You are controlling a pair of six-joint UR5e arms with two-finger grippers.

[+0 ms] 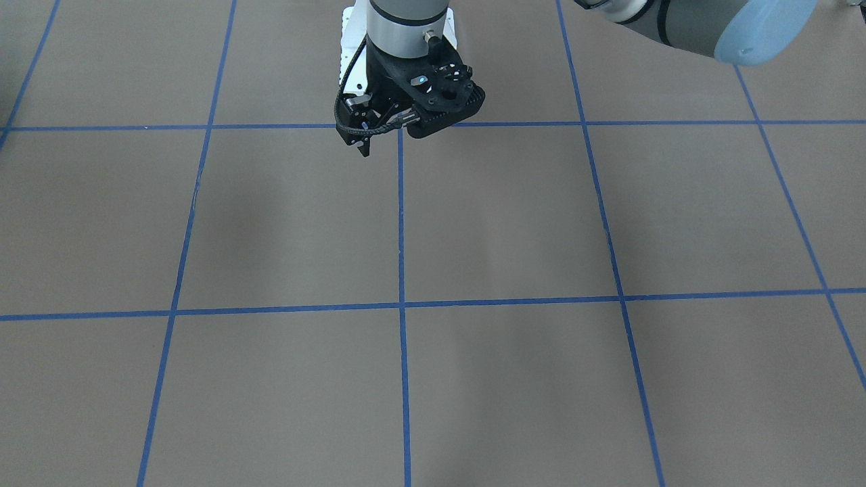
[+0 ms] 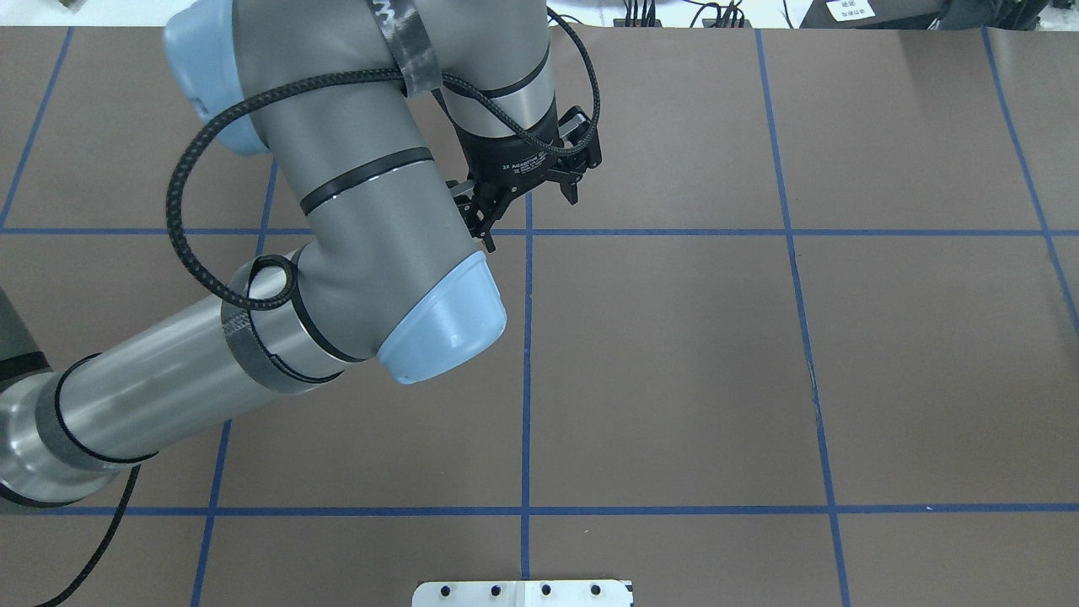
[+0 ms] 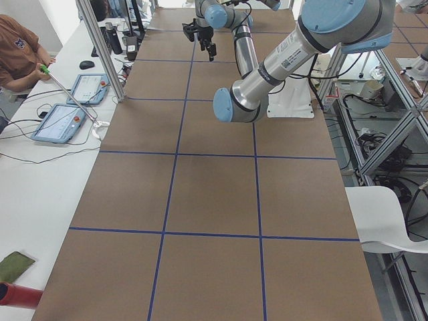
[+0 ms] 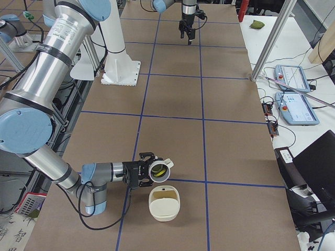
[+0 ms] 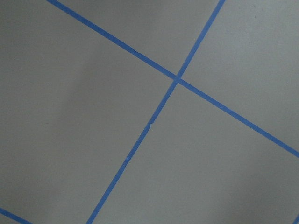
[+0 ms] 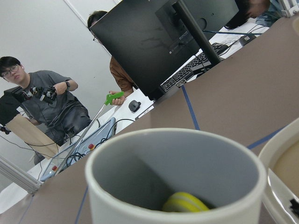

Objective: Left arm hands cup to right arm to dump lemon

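Note:
In the exterior right view the right arm's gripper (image 4: 145, 172) is low over the table's near end, holding the cream-white cup (image 4: 159, 171). The cup is held up, partly tilted, with its mouth toward that camera. The gripper is closed on the cup. The yellow-green lemon (image 4: 162, 170) is inside the cup. The right wrist view shows the cup's rim (image 6: 173, 140), its grey inside and the lemon (image 6: 184, 203) at the bottom. My left gripper (image 2: 529, 212) is open and empty above a blue line crossing, far from the cup; it also shows in the front-facing view (image 1: 396, 138).
A cream bowl (image 4: 164, 203) sits on the table just beside the cup, its rim at the right edge of the right wrist view (image 6: 275, 154). A white base plate (image 4: 121, 68) is on the table. Operators, a monitor (image 6: 159, 42) and tablets (image 4: 293, 78) are at the side desk.

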